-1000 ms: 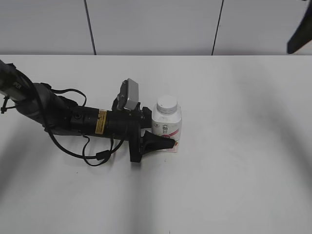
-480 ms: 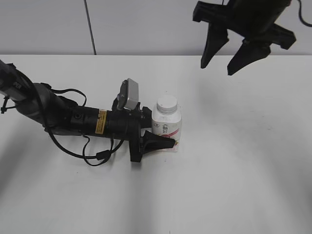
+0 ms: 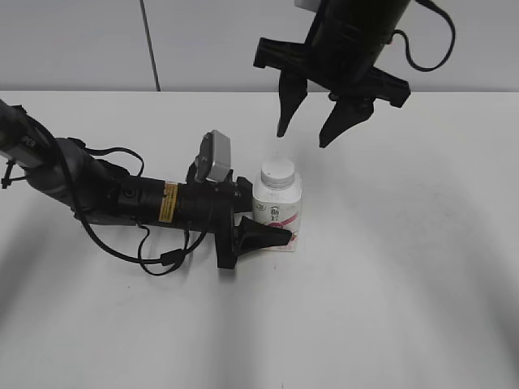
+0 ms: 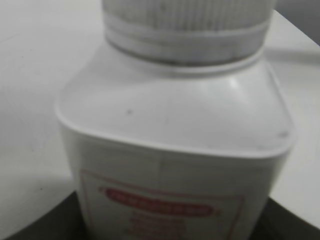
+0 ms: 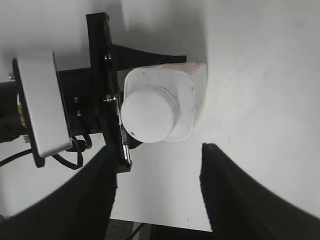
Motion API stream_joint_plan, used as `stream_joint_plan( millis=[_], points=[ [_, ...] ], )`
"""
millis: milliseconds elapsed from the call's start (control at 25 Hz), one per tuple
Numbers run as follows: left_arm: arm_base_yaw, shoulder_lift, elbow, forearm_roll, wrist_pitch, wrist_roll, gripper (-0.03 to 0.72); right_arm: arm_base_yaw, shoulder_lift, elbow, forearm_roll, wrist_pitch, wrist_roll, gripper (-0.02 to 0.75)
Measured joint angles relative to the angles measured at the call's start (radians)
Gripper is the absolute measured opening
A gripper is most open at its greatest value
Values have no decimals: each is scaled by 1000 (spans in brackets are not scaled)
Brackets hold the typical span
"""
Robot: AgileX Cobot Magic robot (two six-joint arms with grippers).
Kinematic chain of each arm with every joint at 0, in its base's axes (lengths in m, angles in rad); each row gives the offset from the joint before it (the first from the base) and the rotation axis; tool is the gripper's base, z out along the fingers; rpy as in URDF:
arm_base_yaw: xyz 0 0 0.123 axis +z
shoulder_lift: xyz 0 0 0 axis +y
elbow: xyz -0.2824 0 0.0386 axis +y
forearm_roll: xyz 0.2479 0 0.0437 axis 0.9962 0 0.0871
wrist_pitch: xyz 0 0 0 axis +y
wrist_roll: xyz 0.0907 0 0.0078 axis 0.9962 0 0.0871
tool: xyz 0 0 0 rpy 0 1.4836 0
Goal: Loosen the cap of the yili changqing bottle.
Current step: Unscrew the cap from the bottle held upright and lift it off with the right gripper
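The yili changqing bottle (image 3: pixel 278 209) stands upright on the white table (image 3: pixel 405 259), white with a pink-red label, its white ribbed cap (image 3: pixel 277 172) on top. My left gripper (image 3: pixel 263 227) lies low along the table and is shut on the bottle's body; the left wrist view shows the bottle (image 4: pixel 175 150) close up with the cap (image 4: pixel 187 25) at the top edge. My right gripper (image 3: pixel 304 139) hangs open and empty in the air, above and behind the cap. The right wrist view looks down on the cap (image 5: pixel 149 112), the bottle (image 5: pixel 185 95) and its own open fingers (image 5: pixel 157 155).
The left arm (image 3: pixel 97 190) with its cables stretches across the table's left half. A grey panelled wall (image 3: pixel 243 40) rises behind the table's far edge. The right wrist view shows the table's edge (image 5: pixel 160 222) at the bottom.
The right arm has come in from the upper right, moving left and down, and now hovers open above the bottle. The left gripper and bottle have not moved.
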Motion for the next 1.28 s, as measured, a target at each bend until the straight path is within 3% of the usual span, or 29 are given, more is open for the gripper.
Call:
stream_joint_plan(
  millis=[1280],
  points=[
    [-1, 0, 0, -17, 7, 0, 412, 29, 109, -28, 2, -26, 87, 430]
  ],
)
